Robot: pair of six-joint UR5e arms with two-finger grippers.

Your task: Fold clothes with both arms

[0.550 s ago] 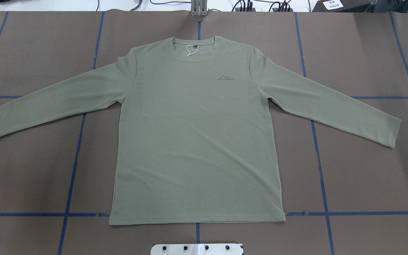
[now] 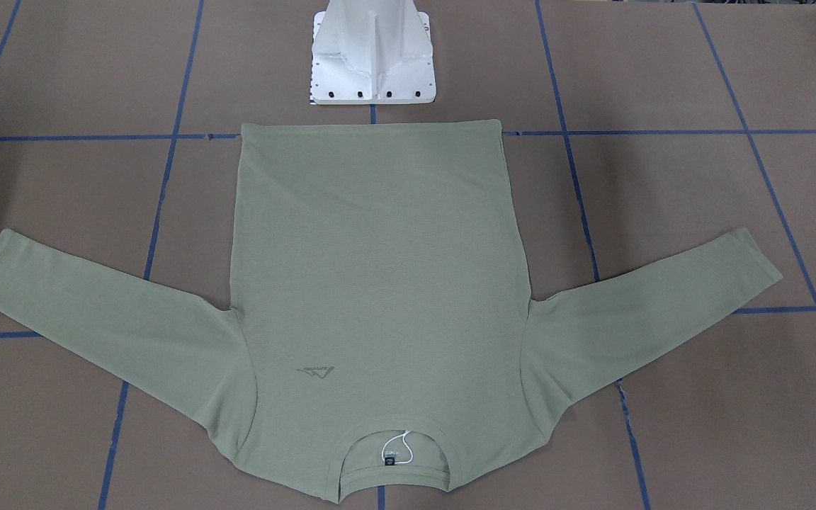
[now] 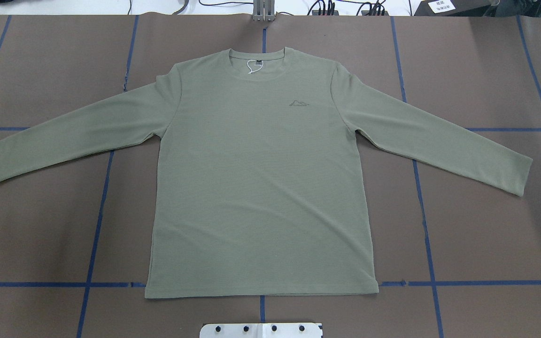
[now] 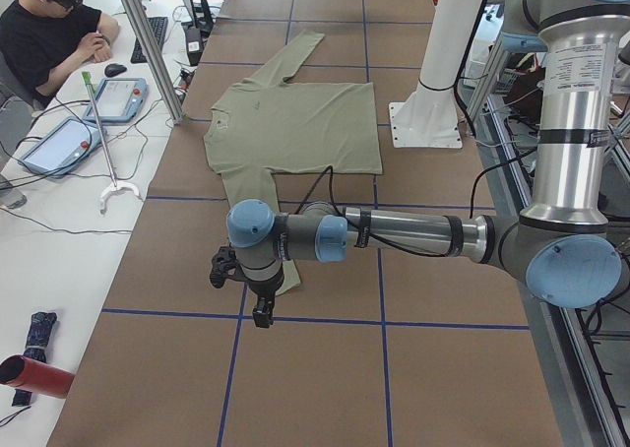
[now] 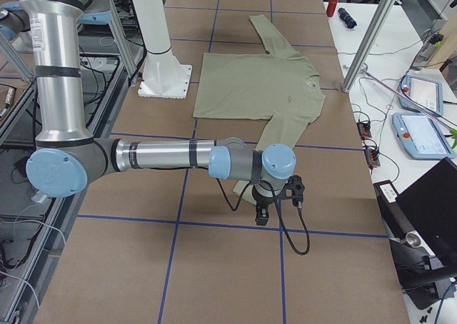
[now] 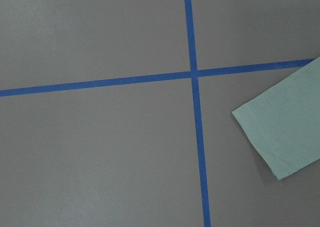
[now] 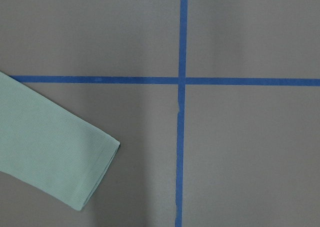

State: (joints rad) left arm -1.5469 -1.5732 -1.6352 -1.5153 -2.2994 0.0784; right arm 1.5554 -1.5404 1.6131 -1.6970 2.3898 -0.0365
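The sage long-sleeved shirt (image 3: 261, 188) lies exactly as a moment ago, so I judge folding unstarted. My left gripper (image 4: 262, 314) and right gripper (image 5: 262, 215) hang near the cuffs; parted or closed, I cannot tell. Hem nearest me, collar farthest, brown table (image 3: 40, 234) showing beyond both sleeves.

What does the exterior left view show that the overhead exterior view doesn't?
Only exterior left: the left arm stretched low over the table, its tool by the near cuff of the green long-sleeved shirt, and a person seated at a side desk. Only overhead exterior: both sleeves uncovered from shoulder to cuff, and the mountain-shaped chest logo seen clearly. Both: the shirt lying flat and unfolded on the brown table with blue tape lines, near the white pedestal base.
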